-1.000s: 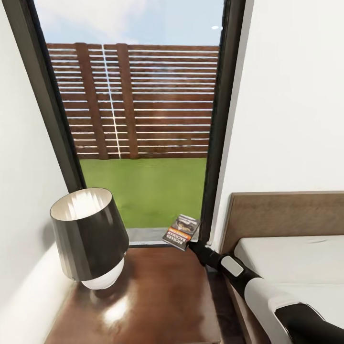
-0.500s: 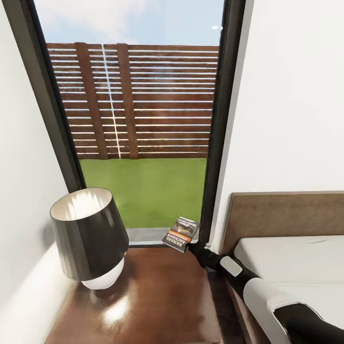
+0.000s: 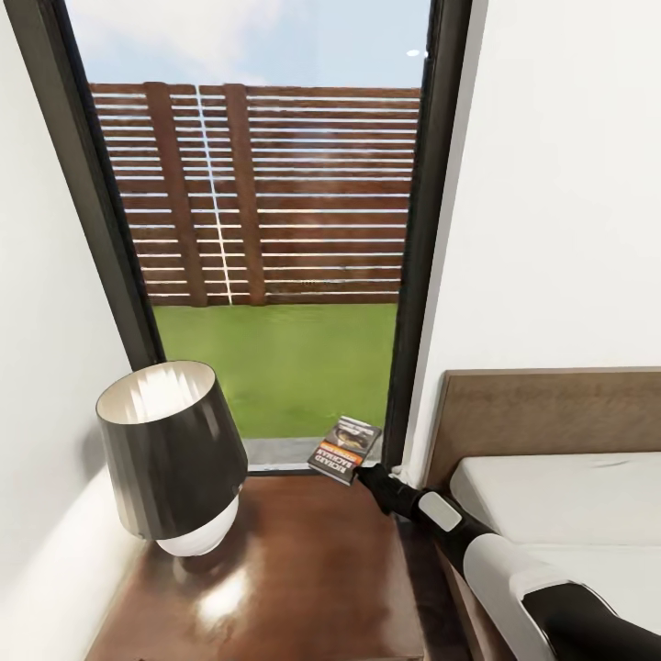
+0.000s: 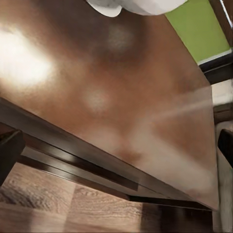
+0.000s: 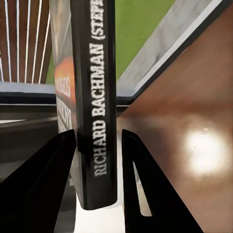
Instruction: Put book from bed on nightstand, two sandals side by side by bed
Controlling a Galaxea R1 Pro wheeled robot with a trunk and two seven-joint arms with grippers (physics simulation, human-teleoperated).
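- A tall window (image 3: 266,229) shows grass and a brown fence; below it stands a shiny brown nightstand (image 3: 303,569) with a lamp (image 3: 170,454).
- The right pincer (image 3: 363,473) has its two fingers (image 5: 53,184) closed on the book (image 3: 344,448).
- The book sits just past the pincer, above the nightstand's far edge.
- Let go there, it could fall behind, by the window.
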